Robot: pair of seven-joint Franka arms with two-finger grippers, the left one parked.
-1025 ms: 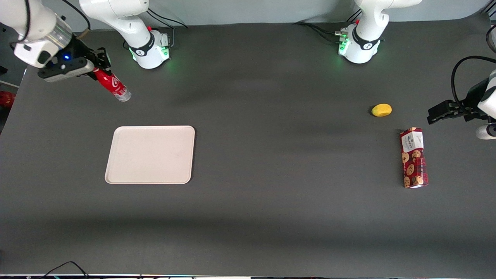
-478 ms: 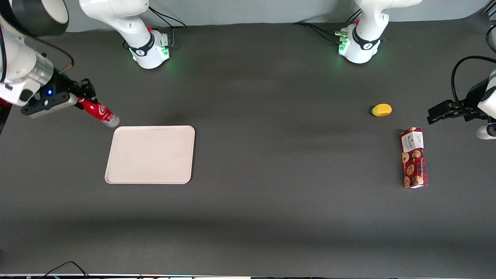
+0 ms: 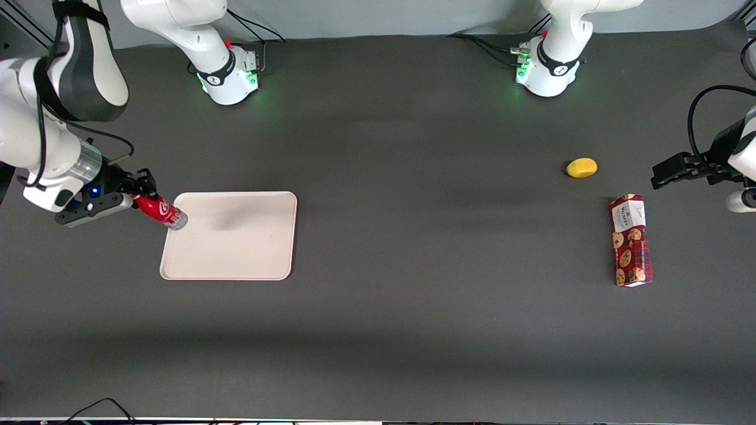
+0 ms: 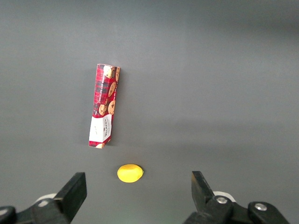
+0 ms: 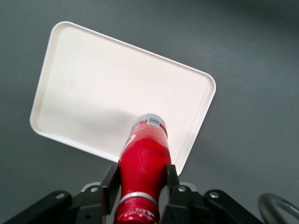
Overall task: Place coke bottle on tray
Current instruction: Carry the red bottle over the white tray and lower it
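Gripping coke bottle, gripper above tray edge (base down).

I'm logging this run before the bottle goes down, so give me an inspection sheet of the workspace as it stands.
Surface: dark grey table, no spills seen.
Job's things: coke bottle held upright, base over the edge of the tray, not set down; nothing lies on the tray.
Clutter: cookie box lying flat and yellow lemon-like object, both toward the parked arm's end, the yellow one farther from the front camera.
Gripper: gripper shut on the bottle's upper body, at the tray's edge toward the working arm's end.
Cables: black cable at the table's near edge; cables at both arm bases.
Surroundings: pale wall above the table.
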